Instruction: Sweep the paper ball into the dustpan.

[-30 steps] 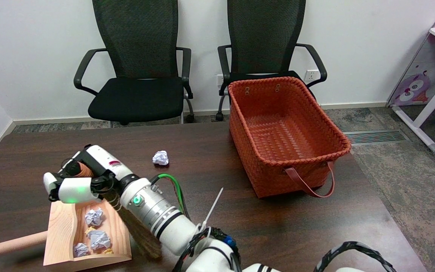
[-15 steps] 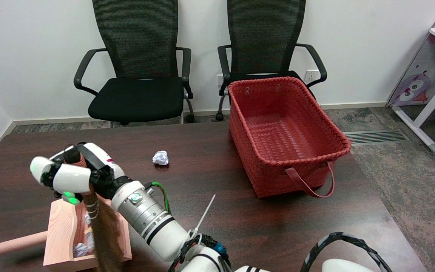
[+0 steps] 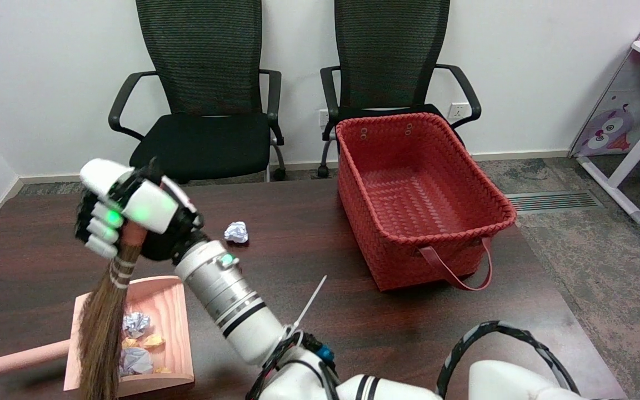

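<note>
Right hand [image 3: 125,214] is wrapped around the broom [image 3: 103,328], bristles dangling over the dustpan [image 3: 173,333] at near left. Biggest risk: the swinging broom knocks collected scraps back out. Smaller one: the paper ball [image 3: 236,231], further right, rolls off sideways.

Single head view, high, looking down across table [image 3: 309,222].

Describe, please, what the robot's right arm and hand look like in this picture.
The right hand has white shells over black joints, with a green light glowing on it. The right arm is a white and silver cylinder with black bands, a small green light, a white zip tie and black cables.
</note>
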